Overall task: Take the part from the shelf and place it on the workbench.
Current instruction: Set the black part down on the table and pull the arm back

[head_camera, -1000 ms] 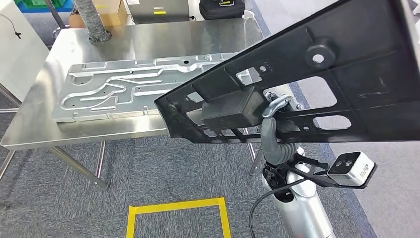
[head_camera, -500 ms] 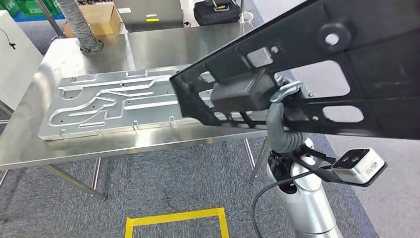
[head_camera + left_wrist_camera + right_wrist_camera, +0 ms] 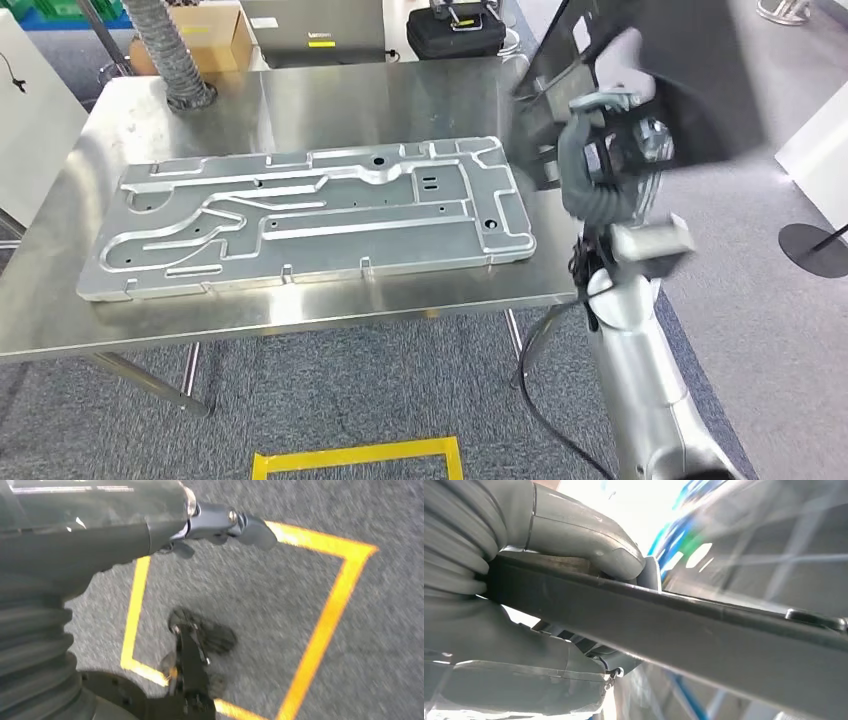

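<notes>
The part is a large black plastic panel (image 3: 690, 90), blurred, raised on edge beside the far right end of the steel workbench (image 3: 300, 100). My right hand (image 3: 598, 160) grips its lower edge, just off the bench's right side. In the right wrist view, the thumb (image 3: 584, 535) and fingers clamp a dark bar of the panel (image 3: 704, 630). My left hand (image 3: 220, 522) hangs over the carpet and holds nothing, with its fingers stretched out.
A long embossed silver metal plate (image 3: 310, 215) covers much of the bench. At the back are a grey ribbed hose (image 3: 170, 50), a cardboard box (image 3: 215, 35) and a black case (image 3: 455, 30). Yellow floor tape (image 3: 360, 458) marks a square below; a round black stand base (image 3: 815, 250) sits right.
The black panel has swung from slanting in the air across the view of the bench's right half to standing raised at the right, uncovering the silver plate. The camera has also shifted.
</notes>
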`<state>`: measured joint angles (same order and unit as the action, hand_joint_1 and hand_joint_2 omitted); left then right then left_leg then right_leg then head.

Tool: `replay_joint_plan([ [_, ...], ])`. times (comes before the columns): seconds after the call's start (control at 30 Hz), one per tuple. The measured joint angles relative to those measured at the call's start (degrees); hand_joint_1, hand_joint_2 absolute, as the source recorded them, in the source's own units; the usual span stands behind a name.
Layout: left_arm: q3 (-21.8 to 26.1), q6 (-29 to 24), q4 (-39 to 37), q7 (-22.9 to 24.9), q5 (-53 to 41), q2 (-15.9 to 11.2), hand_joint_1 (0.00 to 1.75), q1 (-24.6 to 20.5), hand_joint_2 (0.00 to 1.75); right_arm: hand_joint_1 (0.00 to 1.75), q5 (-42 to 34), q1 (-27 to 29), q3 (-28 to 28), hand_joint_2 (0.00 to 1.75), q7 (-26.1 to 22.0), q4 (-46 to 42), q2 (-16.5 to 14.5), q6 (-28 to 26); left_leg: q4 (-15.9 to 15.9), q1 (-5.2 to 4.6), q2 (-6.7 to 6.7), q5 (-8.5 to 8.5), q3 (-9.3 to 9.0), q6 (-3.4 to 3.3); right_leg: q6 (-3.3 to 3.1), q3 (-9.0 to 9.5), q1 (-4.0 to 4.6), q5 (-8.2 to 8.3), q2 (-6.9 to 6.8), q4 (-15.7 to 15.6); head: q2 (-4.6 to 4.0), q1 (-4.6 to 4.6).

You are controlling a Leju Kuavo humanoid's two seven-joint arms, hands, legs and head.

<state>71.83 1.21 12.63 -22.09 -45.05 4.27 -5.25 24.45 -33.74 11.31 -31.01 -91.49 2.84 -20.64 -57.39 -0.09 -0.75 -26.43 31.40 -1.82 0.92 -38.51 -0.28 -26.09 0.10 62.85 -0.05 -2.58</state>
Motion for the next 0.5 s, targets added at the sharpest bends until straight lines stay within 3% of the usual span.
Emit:
replay_joint_plan([
  [0.07, 0.1, 0.0, 0.0, -0.3, 0.0, 0.1, 0.00, -0.1, 1.75, 1.75, 11.7, -4.3, 0.0, 1.75, 6.1, 5.8, 0.5, -5.7, -0.1, -0.14, 0.06, -0.65, -0.24, 0.46, -0.70, 0.79, 0.29, 3.51, 0.03, -4.4, -0.01, 0.01],
  [0.13, 0.2, 0.0, 0.0, -0.7, -0.2, 0.1, 0.00, -0.2, 1.75, 1.75, 24.9, -9.0, 0.3, 1.75, 13.9, 12.7, 0.9, -8.4, -0.3, -0.25, 0.12, -0.74, -0.20, 0.96, -1.22, 0.81, 0.36, 3.78, 0.03, -4.8, 0.00, 0.00],
  [0.2, 0.2, 0.1, 0.0, -1.1, -0.5, 0.1, 0.00, -0.2, 1.75, 1.75, 37.9, -14.6, 1.3, 1.75, 21.1, 20.5, 1.2, -7.9, -2.4, -0.25, 0.16, -0.89, 0.78, 1.49, -1.74, 1.26, 0.09, 3.76, 0.03, -5.2, 0.00, -0.02],
  [0.23, 0.2, 0.2, 0.0, -1.2, -0.6, 0.1, 0.00, -0.2, 1.75, 1.75, 43.4, -17.4, 2.1, 1.75, 23.9, 24.6, 1.2, -7.0, -4.8, -0.14, 0.20, -1.44, 2.15, 1.81, -2.00, 1.56, -0.07, 3.62, 0.02, -5.3, 0.00, -0.02],
  [0.33, 0.2, 0.6, 0.0, -1.5, -1.1, 0.2, 0.00, -0.3, 1.75, 1.75, 54.3, -24.9, 6.1, 1.75, 28.4, 37.3, 0.0, -4.4, -14.9, 0.42, 0.31, -5.12, 8.57, 2.86, -2.58, 2.33, -0.07, 2.93, 0.00, -5.4, -0.01, -0.02],
  [0.37, 0.2, 0.7, 0.0, -1.6, -1.2, 0.2, 0.00, -0.3, 1.75, 1.75, 56.5, -26.8, 7.6, 1.75, 29.0, 41.6, -0.9, -3.5, -16.7, 0.57, 0.32, -5.56, 10.10, 3.09, -2.63, 2.66, -0.03, 2.66, 0.03, -5.3, -0.01, -0.02],
  [0.4, 0.2, 0.8, 0.0, -1.7, -1.2, 0.2, 0.00, -0.3, 1.75, 1.75, 58.2, -28.3, 9.0, 1.75, 29.1, 45.3, -1.9, -2.6, -16.4, 0.65, 0.33, -4.83, 10.67, 3.19, -2.61, 3.04, -0.01, 2.36, 0.07, -5.3, -0.01, -0.02],
  [0.43, 0.2, 0.9, 0.0, -1.7, -1.2, 0.2, 0.00, -0.3, 1.75, 1.75, 59.5, -29.3, 10.4, 1.75, 28.9, 48.5, -2.9, -1.5, -14.1, 0.70, 0.35, -2.92, 10.20, 3.20, -2.57, 3.50, 0.00, 2.04, 0.09, -5.3, -0.01, -0.02],
  [0.5, 0.2, 0.8, 0.0, -1.8, -1.4, 0.2, 0.00, -0.3, 1.75, 1.75, 61.0, -30.7, 12.6, 1.75, 27.6, 53.3, -4.9, 0.8, -6.0, 0.64, 0.44, 2.20, 7.39, 2.87, -2.37, 4.39, 0.05, 1.39, 0.05, -5.3, -0.01, -0.02],
])
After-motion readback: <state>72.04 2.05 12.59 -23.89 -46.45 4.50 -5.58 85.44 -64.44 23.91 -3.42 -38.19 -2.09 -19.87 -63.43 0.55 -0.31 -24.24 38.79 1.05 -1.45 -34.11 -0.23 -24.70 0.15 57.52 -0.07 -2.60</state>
